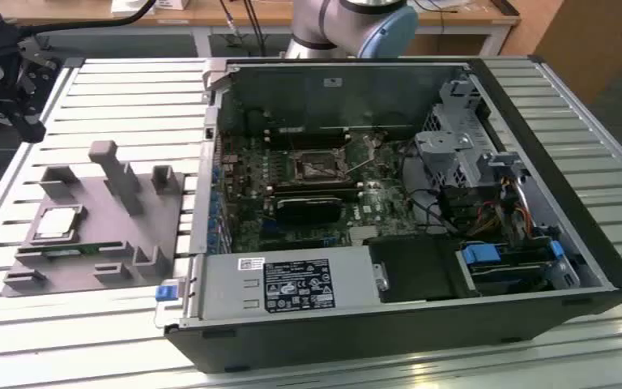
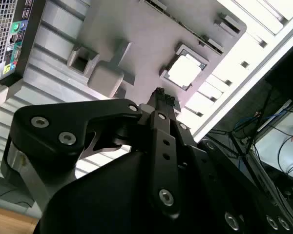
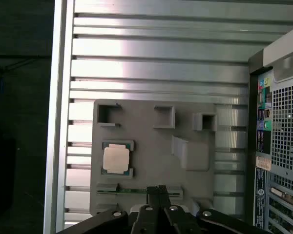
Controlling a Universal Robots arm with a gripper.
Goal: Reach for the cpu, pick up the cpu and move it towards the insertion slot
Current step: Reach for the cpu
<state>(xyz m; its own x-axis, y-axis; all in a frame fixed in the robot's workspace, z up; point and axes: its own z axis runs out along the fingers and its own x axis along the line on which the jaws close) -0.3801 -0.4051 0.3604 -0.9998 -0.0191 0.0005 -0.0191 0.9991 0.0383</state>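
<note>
The jaws are clenched on nothing near the grey plastic holder (image 3: 146,122). Unless they open, they cannot lift the silvery-beige square cpu (image 3: 116,159) from its seat.

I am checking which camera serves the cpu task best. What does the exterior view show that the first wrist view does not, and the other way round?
Exterior view: the inside of the open computer case, with the insertion slot on the board and the labelled power supply. First wrist view: the gripper above the edge of the grey holder, by the green memory stick, and the case's rear panel with coloured ports. Both: the cpu lying in its recess in the holder, and the slatted table.
</note>
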